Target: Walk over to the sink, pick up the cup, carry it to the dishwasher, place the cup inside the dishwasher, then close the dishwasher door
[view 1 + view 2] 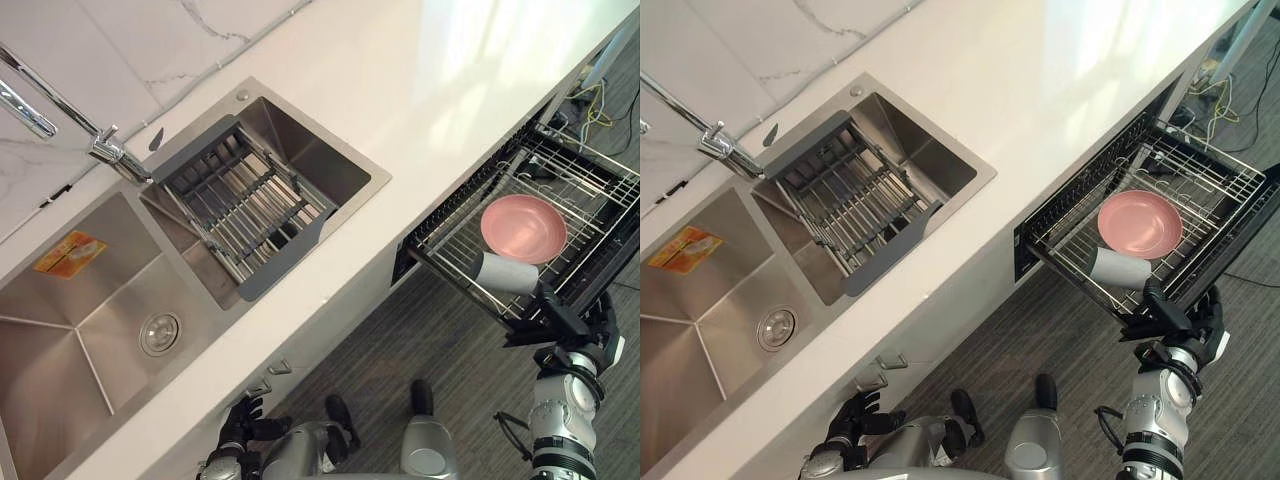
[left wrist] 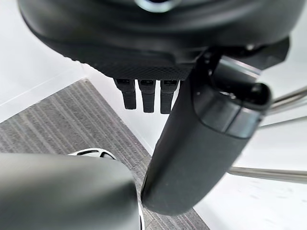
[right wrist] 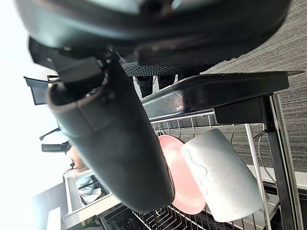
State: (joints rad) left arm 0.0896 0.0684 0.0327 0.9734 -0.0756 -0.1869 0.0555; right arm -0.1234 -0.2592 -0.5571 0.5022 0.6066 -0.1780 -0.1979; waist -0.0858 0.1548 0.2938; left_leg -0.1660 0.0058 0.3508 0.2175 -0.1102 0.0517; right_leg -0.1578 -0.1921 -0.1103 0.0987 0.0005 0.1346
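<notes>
Pale grey cup (image 1: 503, 272) lying on its side in the pulled-out dishwasher rack, let go by the robot.

The cup rests on the silver wire rack (image 1: 585, 172) of the open dishwasher, near the rack's front edge and touching a round pink plate (image 1: 523, 228) just behind it. The right hand (image 1: 580, 330) sits at the rack's black front rim, released, its thumb straight and clear of the cup. The rack juts out from under a long white stone desk (image 1: 420, 90). Further along the desk is a steel double sink (image 1: 60, 350) with a dark grey drainer basket (image 1: 245, 205) and a chrome tap (image 1: 60, 110). The left hand (image 1: 243, 420) hangs relaxed and empty by the cabinet front, above grey striped floor (image 1: 440, 340).
</notes>
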